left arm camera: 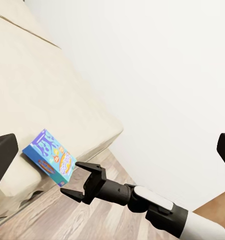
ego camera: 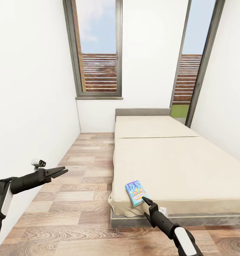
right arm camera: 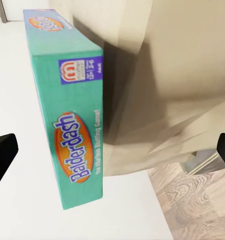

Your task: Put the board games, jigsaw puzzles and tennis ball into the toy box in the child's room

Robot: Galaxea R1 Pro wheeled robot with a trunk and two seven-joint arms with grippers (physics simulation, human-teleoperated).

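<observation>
While looking down the narrow room from the head view, find the blue board game [ego camera: 136,193] lying flat on the beige bed [ego camera: 169,160], right at the near corner on the side toward the wood-plank floor [ego camera: 80,199]. Reads "Balderdash" along a teal edge in the right wrist view [right arm camera: 67,115], with the bed's cover creased and hanging just behind it.

Right gripper [ego camera: 145,200] held low at that same corner, pointing at the box. Seen from the left wrist view [left arm camera: 70,178] with jaws clearly parted – nothing between them – and the upper finger just beside the box's [left arm camera: 50,156] nearest corner; cannot tell whether touching. Dark fingertips [right arm camera: 2,152] at the two sides of the right wrist view, wide apart, box between and beyond them.

Left gripper [ego camera: 63,172] out over the floor, near the white wall [ego camera: 27,89] and well apart from bed and box. Holds nothing; fingertips [left arm camera: 2,157] spread wide in its own wrist view.

Beyond the bed, two tall grey-framed windows [ego camera: 98,53] with slatted fencing and sky outside.
</observation>
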